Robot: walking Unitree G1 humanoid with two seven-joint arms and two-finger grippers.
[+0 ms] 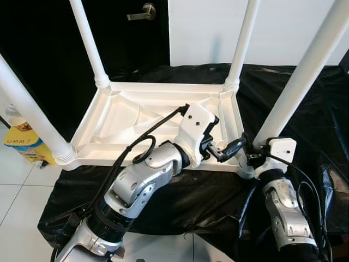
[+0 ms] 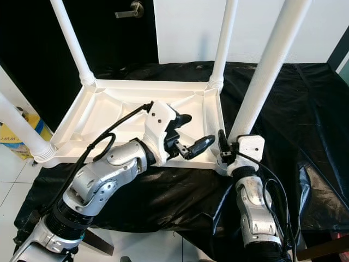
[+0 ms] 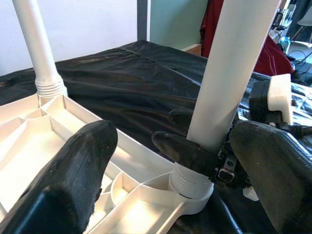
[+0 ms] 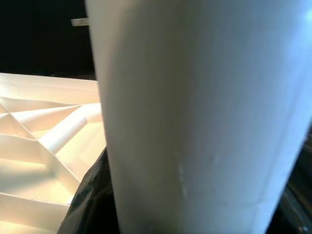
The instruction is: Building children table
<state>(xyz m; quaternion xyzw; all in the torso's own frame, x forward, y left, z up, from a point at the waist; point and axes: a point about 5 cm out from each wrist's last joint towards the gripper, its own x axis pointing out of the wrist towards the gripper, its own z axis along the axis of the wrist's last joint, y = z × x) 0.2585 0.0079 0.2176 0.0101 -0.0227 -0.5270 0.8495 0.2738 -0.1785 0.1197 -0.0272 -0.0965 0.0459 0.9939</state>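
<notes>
- Left gripper (image 1: 221, 146): jaws apart beside the leg (image 1: 297, 82); your swing could knock its thread crooked.
- Right gripper (image 2: 222, 143): clamped on the leg base; overtightening may strip the top (image 1: 125, 117).

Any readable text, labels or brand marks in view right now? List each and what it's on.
"UMM?" in dark letters on the yellow package on the floor, left of the upturned table.
Smaller print on that package: too blurred to read.
Nothing legible on the table, its legs, the black sheet or the door.
</notes>
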